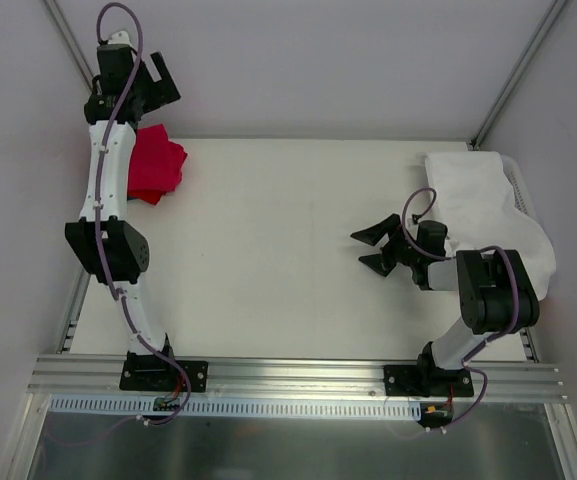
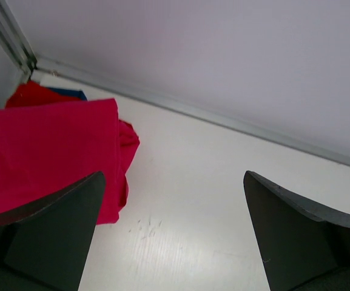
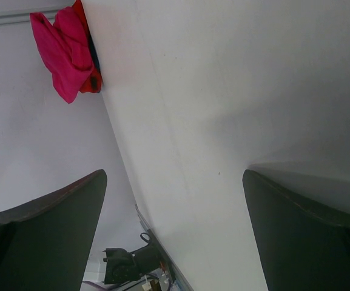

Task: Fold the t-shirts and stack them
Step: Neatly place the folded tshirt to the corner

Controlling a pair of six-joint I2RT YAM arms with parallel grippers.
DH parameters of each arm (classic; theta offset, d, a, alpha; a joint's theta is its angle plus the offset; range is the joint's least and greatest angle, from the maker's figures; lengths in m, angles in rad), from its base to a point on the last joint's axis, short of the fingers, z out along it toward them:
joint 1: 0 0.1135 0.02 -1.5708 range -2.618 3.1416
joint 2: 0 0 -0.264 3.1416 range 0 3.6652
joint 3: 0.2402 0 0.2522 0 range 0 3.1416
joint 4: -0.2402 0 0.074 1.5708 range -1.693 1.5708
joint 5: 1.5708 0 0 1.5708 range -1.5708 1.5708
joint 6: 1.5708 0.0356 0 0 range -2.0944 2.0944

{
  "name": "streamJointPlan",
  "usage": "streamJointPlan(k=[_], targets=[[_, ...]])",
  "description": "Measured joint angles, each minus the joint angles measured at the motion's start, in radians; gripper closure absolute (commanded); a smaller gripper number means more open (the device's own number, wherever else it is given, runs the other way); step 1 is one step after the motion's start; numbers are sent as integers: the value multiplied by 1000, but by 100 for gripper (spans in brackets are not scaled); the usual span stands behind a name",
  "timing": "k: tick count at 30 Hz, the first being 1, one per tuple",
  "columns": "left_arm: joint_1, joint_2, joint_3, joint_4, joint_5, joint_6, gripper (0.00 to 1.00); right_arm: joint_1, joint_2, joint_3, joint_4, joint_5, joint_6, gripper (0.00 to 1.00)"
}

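Left claw [image 2: 173, 177] spread wide, empty; crimson-pink t-shirt [image 2: 47, 151] lies folded just beneath and beside it, over a red t-shirt [image 2: 29, 94] and a blue t-shirt [image 2: 68, 93]. Right claw [image 1: 361, 250] equally wide, empty, the stack [image 3: 65, 54] well apart from it. Risk: a lowered claw snags the top fold, pulling the stack askew

Three t-shirts in one pile, far-left corner of the table [image 1: 298, 250].

Top: crimson-pink t-shirt [image 2: 47, 151]. Folded into a flat, rough rectangle with a smooth upper face. Its right edge is bunched and droops onto the tabletop.

Beneath: brighter red t-shirt [image 2: 26, 96]. It pokes out past the pink one's far edge and is mostly covered.

Blue t-shirt [image 2: 70, 93]: only a thin sliver shows, just beyond the pink one's far edge, beside the red. Its fold and its place in the pile cannot be told.
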Motion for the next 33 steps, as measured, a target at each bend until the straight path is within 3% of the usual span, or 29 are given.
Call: streamJointPlan(k=[8,12,15,19,22,25,33], targets=[[-54,-243,-68,23,-41,-16,1,24,11,14,6,-9,-11,1],[-117,-413,-292,31,-130,-19,1,65,-9,29,-22,5,-58,0],[-177,-578,-541,33,-193,-32,1,137,-91,57,-136,55,-149,1],[-259,-805,-852,10,-239,-48,1,365,-311,150,-404,351,-365,1],[-313,-930,-988,-13,-224,-44,1,537,-472,207,-495,565,-490,1],[-361,-1013,-1068,-5,-177,-43,1,565,-546,226,-547,712,-564,1],[-394,-1335,-1276,-13,-119,-34,1,680,-537,367,-880,1013,-678,1]])
